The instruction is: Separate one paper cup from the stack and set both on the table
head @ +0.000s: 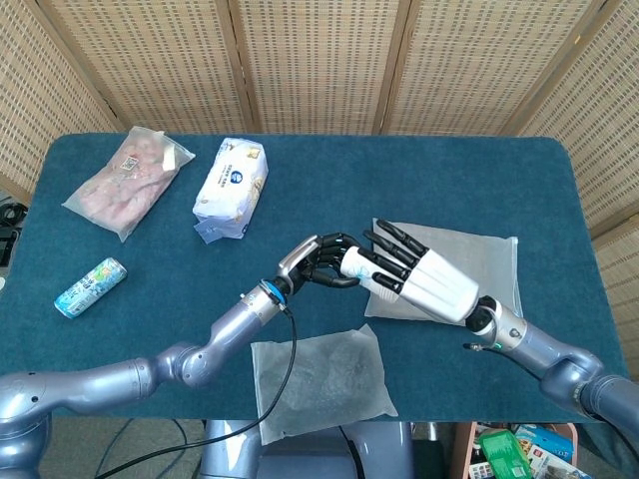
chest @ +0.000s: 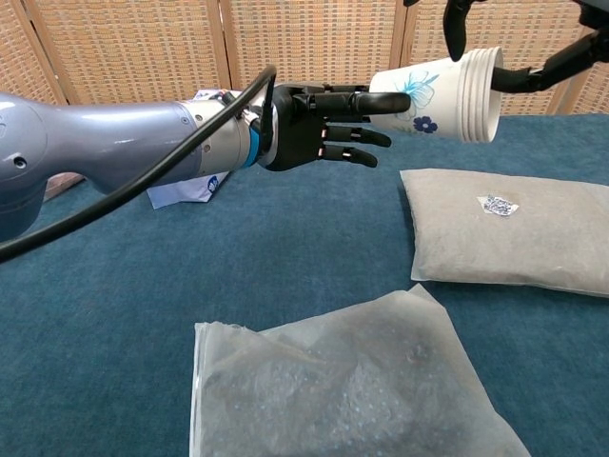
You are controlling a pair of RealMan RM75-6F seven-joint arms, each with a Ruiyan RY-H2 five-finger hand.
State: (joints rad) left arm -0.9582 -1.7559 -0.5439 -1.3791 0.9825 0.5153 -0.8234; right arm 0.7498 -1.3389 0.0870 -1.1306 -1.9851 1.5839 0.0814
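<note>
The stack of white paper cups (chest: 438, 90) with blue flowers lies sideways in the air, rims pointing right. My left hand (chest: 319, 124) holds it by the bottom end, with black fingers (chest: 366, 103) along its side. In the head view the cup stack (head: 356, 266) is partly hidden under my right hand (head: 424, 279), which reaches over the rim end with straight, spread fingers. The chest view shows only that hand's fingertips (chest: 455, 33) above and beside the rims. I cannot tell whether they touch the rims.
A grey pouch (chest: 504, 228) lies under the cups and my right hand. A clear plastic bag (chest: 343, 381) sits at the front edge. A white tissue pack (head: 232, 185), a pink bag (head: 125, 180) and a can (head: 90, 287) lie at the left.
</note>
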